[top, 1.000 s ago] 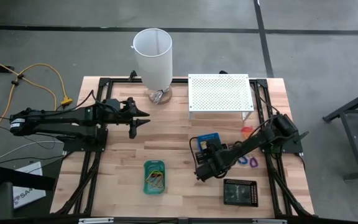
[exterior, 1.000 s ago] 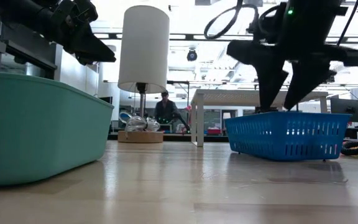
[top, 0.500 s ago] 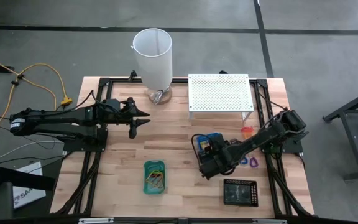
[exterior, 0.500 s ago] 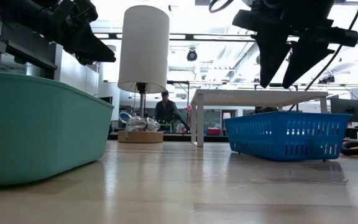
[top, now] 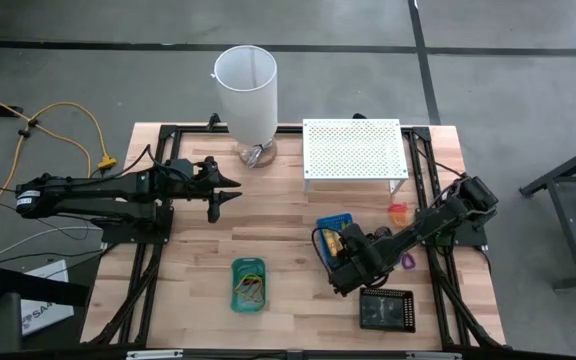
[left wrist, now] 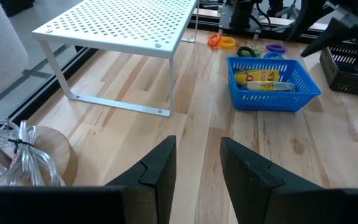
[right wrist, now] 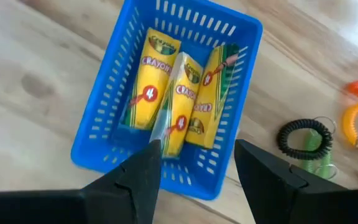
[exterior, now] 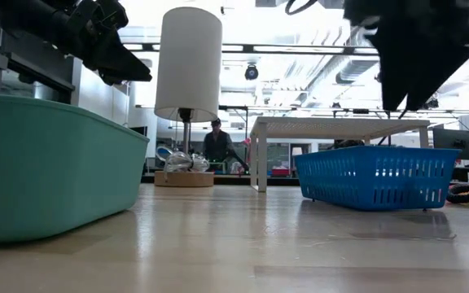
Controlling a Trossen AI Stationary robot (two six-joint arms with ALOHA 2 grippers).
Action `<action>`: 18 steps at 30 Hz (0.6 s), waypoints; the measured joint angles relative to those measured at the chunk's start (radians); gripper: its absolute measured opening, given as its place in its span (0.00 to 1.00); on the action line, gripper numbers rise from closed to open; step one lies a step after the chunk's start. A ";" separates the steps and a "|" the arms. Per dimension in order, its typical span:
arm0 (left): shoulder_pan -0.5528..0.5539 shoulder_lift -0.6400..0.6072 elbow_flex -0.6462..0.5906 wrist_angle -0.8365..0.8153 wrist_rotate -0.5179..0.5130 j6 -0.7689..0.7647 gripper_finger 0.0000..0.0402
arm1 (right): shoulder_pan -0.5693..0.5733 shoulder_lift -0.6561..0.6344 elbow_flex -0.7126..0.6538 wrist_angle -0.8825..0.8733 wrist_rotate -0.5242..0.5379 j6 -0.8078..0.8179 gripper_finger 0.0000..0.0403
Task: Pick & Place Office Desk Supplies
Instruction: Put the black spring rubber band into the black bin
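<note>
Both arms aloft, fingers (right wrist: 143,174) seemingly parted, empty

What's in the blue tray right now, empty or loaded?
Loaded: the blue tray holds three yellow crayon packets, lying side by side.

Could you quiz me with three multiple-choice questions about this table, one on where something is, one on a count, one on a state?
1. Where do the crayon packets lie?
A. green tray
B. blue basket
C. white shelf

2. How many packets?
A. one
B. three
C. five

3. The right pincer is:
A. open, empty
B. shut on a packet
C. holding a clip

Answers:
1 B, the right wrist view shows them inside the blue basket.
2 B, three yellow packets lie side by side.
3 A, its fingers stand apart above the basket with nothing between.
</note>
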 joint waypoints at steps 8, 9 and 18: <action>0.000 0.000 0.000 0.000 0.000 0.000 0.30 | 0.012 -0.095 0.000 -0.051 0.000 -0.085 0.48; 0.000 0.000 0.000 0.000 0.000 0.000 0.30 | 0.008 -0.108 0.000 -0.057 0.000 -0.106 0.48; 0.000 0.000 0.000 0.000 0.000 0.000 0.30 | -0.058 -0.228 0.000 -0.125 0.000 -0.319 0.48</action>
